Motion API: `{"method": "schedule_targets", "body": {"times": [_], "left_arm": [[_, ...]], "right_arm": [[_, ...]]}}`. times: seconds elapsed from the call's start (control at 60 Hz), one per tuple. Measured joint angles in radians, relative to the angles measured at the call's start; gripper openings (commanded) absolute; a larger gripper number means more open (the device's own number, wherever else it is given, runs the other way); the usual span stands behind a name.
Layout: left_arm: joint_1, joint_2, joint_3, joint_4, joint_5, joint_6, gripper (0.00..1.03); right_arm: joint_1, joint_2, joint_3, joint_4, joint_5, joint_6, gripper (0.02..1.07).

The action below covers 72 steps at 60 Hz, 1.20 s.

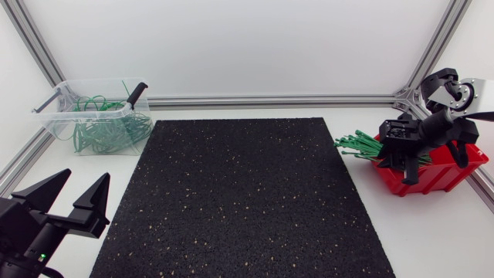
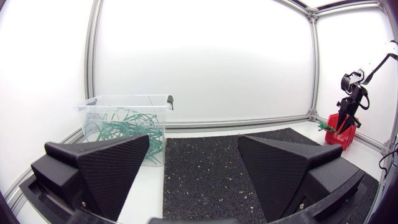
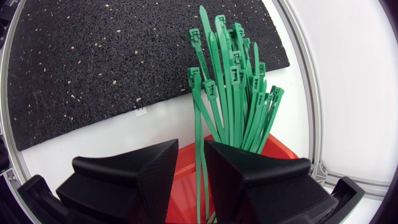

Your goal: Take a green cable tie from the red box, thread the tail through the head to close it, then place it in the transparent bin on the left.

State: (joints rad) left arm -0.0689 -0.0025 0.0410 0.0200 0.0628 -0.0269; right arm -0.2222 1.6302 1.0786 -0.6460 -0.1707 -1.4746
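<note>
Right gripper (image 3: 191,146) is held low over the red box (image 3: 281,148) at far right, fingers narrowly apart, so one green cable tie (image 3: 198,118) is straddled for pinching.

The left claw (image 1: 85,177) is showing matte black all over. Its two broad wedge fingers (image 2: 109,165) are carrying a fine woven grain on their inner faces, with smoother, blocky shoulders below them. Small round screw heads (image 2: 84,203) are sitting low on those shoulders, and a tiny green light (image 1: 40,257) is glowing on the black body behind the fingers. The right claw (image 1: 396,171) is wearing the same matte black over an angular housing. Behind the right claw, the right arm (image 1: 455,91) is showing a silver-grey, ring-shaped link framed by curved black joint covers.
</note>
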Motion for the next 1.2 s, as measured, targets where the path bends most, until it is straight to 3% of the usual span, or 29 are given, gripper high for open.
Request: {"method": "schedule_targets", "body": {"times": [0.4, 0.617, 1.133, 1.2], "left_arm": [[0.0, 0.0, 0.0, 0.0, 0.0, 0.0, 1.0], [0.0, 0.0, 0.0, 0.0, 0.0, 0.0, 1.0], [-0.006, 0.0, 0.0, 0.0, 0.0, 0.0, 1.0], [-0.006, 0.0, 0.0, 0.0, 0.0, 0.0, 1.0]], "right_arm": [[0.012, 0.0, -0.021, 0.052, 0.015, 0.0, 0.33], [0.012, 0.0, -0.023, 0.051, 0.018, 0.0, 0.22], [0.018, 0.0, -0.03, 0.068, 0.018, 0.0, 0.16], [0.018, 0.0, -0.03, 0.067, 0.018, -0.004, 0.08]]}}
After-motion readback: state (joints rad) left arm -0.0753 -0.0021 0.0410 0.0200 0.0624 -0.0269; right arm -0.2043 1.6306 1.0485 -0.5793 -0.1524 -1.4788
